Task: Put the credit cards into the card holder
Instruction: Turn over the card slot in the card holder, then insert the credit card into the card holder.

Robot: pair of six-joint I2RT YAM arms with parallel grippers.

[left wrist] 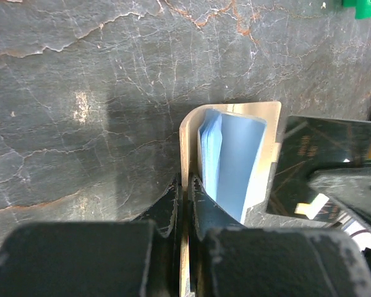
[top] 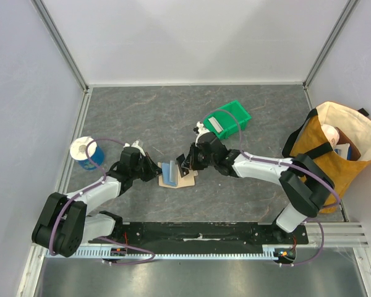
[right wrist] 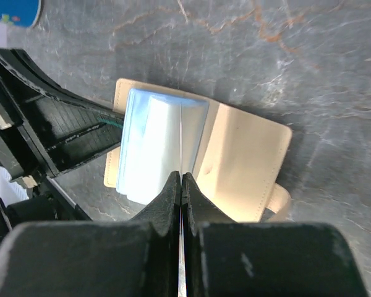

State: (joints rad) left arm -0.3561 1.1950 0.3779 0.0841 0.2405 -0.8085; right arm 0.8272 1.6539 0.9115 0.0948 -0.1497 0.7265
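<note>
The tan card holder [top: 170,182] lies open on the dark tabletop between my two arms. My left gripper [left wrist: 186,185] is shut on its upright left flap [left wrist: 187,136], seen edge-on. Light blue plastic sleeves stand inside the holder. My right gripper [right wrist: 181,178] is shut on a thin dark credit card [left wrist: 321,154], which appears edge-on [right wrist: 181,142] in the right wrist view, just over the light blue plastic sleeves. The holder's other half [right wrist: 247,161] lies flat, its strap [right wrist: 278,199] sticking out at the right.
A green bin [top: 227,119] with a grey flat item in it sits behind the right gripper. A blue and white cup [top: 86,151] stands at the left. A tan tote bag [top: 334,148] stands at the right wall.
</note>
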